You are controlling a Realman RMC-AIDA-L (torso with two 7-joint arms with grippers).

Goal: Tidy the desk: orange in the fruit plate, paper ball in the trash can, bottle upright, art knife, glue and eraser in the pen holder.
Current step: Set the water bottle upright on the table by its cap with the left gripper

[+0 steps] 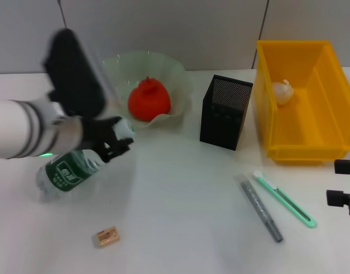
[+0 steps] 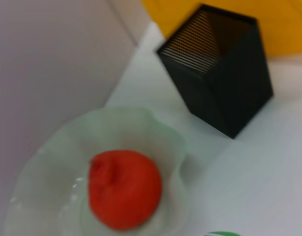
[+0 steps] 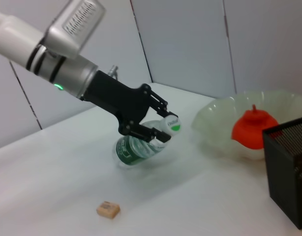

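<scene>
The clear bottle [image 1: 69,171] with a green label leans tilted, base on the table, white cap toward the fruit plate. My left gripper [image 1: 115,141] is shut on its neck, as the right wrist view shows around the bottle [image 3: 136,150]. The orange [image 1: 148,100] lies in the pale-green fruit plate [image 1: 178,77]. A paper ball [image 1: 281,91] sits in the yellow trash can [image 1: 303,137]. The grey glue [image 1: 260,208] and mint art knife [image 1: 284,200] lie side by side in front of the trash can. The eraser [image 1: 106,236] lies near the front edge. My right gripper [image 1: 345,182] stands open at the right edge.
The black mesh pen holder [image 1: 225,111] stands between the fruit plate and the trash can. A grey wall runs behind the table. The left wrist view looks down on the orange [image 2: 124,189], the fruit plate [image 2: 52,162] and the pen holder [image 2: 225,83].
</scene>
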